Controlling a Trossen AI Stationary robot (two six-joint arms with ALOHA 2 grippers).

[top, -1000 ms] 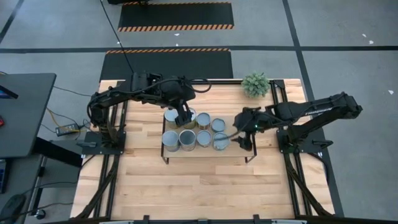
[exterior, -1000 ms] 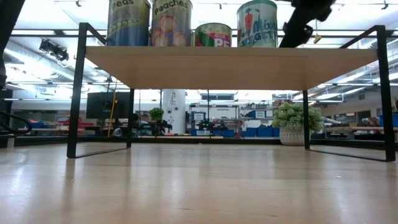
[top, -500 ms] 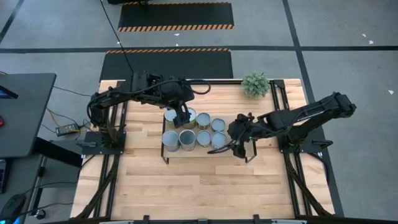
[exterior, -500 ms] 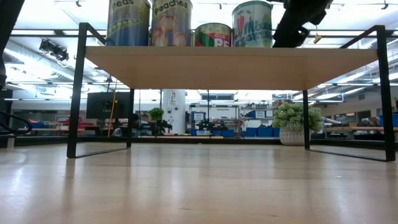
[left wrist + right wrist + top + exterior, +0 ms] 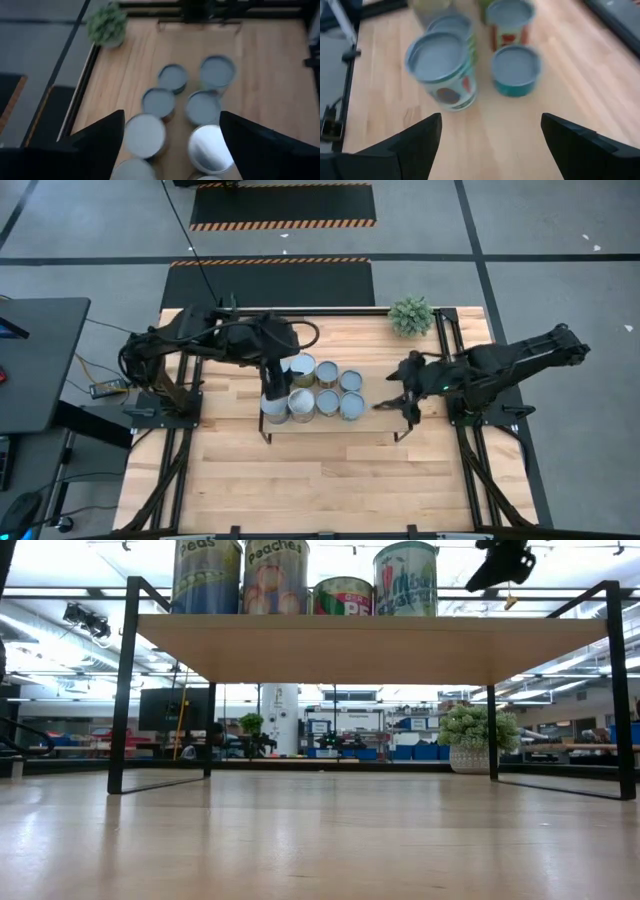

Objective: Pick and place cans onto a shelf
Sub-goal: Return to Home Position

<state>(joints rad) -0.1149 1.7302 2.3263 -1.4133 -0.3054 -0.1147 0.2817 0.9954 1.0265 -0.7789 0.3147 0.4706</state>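
Note:
Several cans (image 5: 327, 390) stand upright in two rows on the shelf (image 5: 385, 425), a light-wood board on black rod frames (image 5: 125, 680). In the low view their labelled sides (image 5: 275, 575) show above the board (image 5: 370, 645). My left gripper (image 5: 272, 385) hovers open above the left end of the rows, and its wrist view looks down on the can tops (image 5: 159, 101) between its fingers (image 5: 171, 125). My right gripper (image 5: 400, 395) is open beside the shelf's right end, clear of the nearest cans (image 5: 442, 65), and shows high up in the low view (image 5: 500, 560).
A small potted plant (image 5: 410, 315) stands at the table's far edge, right of the middle. Bare wooden tabletop (image 5: 330, 480) stretches from the shelf to the near edge. Black arm mounts run along both sides of the table (image 5: 175, 405).
My left gripper has drawn back from the far row toward the table's left and near side, rising a little. My right gripper first went in toward the rightmost cans, then pulled away toward the table's right edge and upward, turning somewhat.

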